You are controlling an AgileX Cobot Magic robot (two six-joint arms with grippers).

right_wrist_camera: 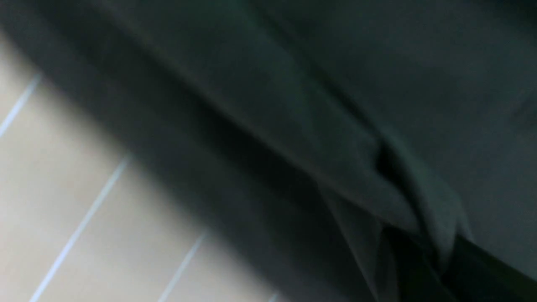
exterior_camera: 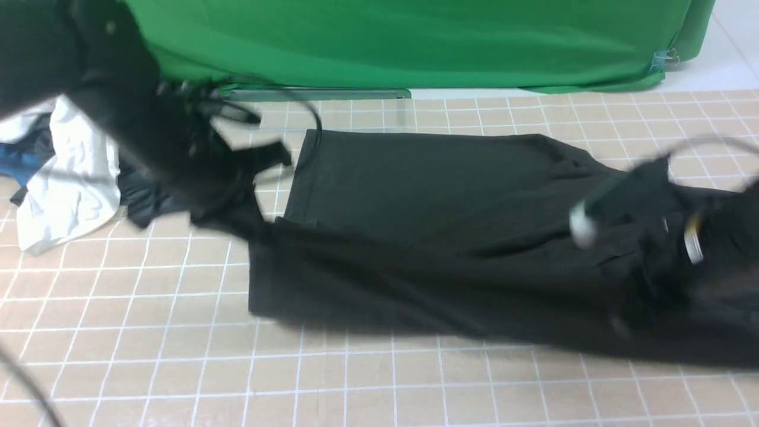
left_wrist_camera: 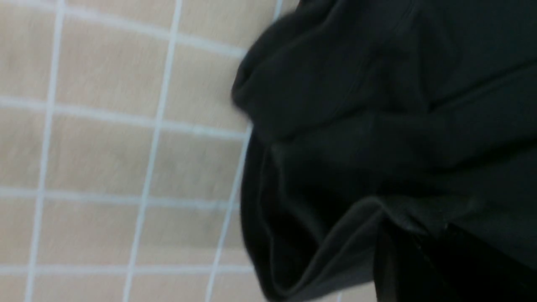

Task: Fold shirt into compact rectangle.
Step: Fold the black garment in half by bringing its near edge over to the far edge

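Observation:
The black shirt lies stretched across the checked table cover, its far half flat and its near half drawn taut between my two arms. My left gripper, blurred, is shut on the shirt's left corner and holds it off the table. In the left wrist view the dark fingers pinch a bunched fold of the shirt. My right gripper, also blurred, is shut on the shirt partway along, short of its right end. The right wrist view shows the shirt gathered into the gripper. No logo shows.
A white garment and dark and blue clothes are piled at the far left, behind my left arm. A green cloth backdrop closes off the far edge. The checked cover is bare along the near side. A cable crosses the near left corner.

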